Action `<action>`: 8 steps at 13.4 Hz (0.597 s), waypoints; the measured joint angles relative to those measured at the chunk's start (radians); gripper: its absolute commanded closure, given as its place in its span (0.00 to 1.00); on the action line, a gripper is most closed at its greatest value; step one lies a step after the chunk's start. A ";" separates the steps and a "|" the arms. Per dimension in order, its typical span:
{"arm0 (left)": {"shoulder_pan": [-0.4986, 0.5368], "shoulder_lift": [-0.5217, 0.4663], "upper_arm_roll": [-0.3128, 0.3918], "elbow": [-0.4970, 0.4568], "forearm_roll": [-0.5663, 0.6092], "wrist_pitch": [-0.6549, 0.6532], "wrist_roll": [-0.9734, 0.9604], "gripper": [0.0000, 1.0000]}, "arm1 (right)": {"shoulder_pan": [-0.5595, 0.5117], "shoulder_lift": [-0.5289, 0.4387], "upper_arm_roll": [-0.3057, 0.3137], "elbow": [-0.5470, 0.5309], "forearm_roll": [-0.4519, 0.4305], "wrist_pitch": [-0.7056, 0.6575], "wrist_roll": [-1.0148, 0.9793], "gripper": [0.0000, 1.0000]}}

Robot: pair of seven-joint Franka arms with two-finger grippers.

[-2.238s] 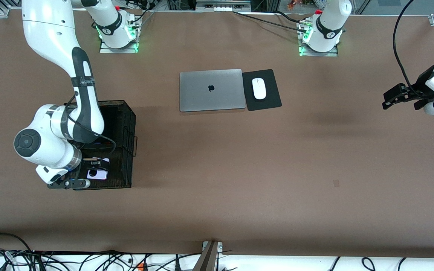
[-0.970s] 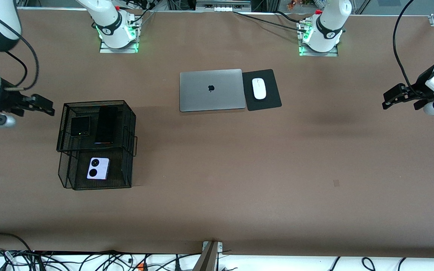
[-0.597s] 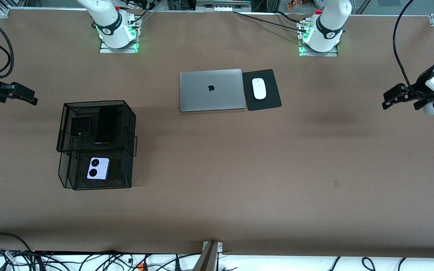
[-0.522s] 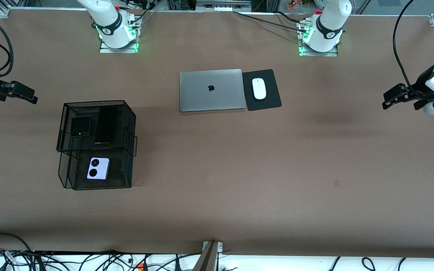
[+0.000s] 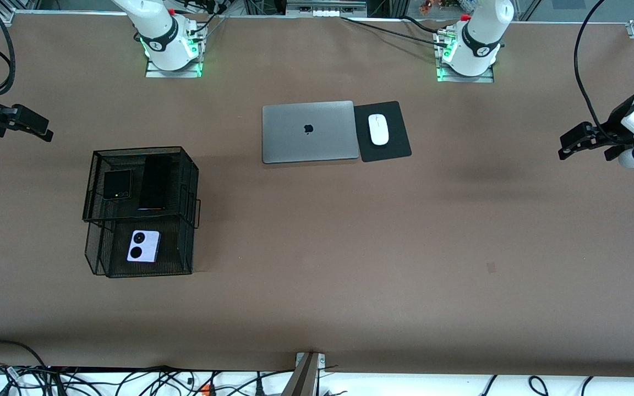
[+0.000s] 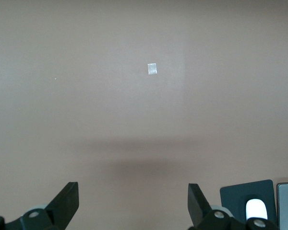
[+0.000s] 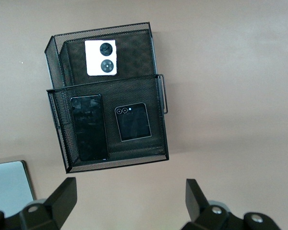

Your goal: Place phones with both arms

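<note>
Where frames cut both arms, left hand [image 5: 569, 144], right hand [image 5: 39, 131], both spread.

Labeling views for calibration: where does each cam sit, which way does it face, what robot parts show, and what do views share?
Front: high, across the table from the bases, looking down; both arm bases, left gripper and right gripper, both open, over the table's ends.
Left wrist: on the left arm, facing down at bare table; its own open fingers.
Right wrist: on the right arm, looking down at the mesh rack with three phones; own fingers.
Shared: front and right wrist both show rack and laptop; front and left wrist, the mouse.
</note>
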 measured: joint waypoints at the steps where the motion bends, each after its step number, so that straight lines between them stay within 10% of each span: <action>1: 0.000 0.000 0.000 0.000 0.000 0.000 0.011 0.00 | 0.000 0.000 0.000 0.000 0.000 -0.001 0.000 0.00; 8: 0.000 0.000 0.000 0.000 0.000 0.000 0.031 0.00 | 0.000 0.000 0.000 0.000 0.000 -0.006 0.002 0.00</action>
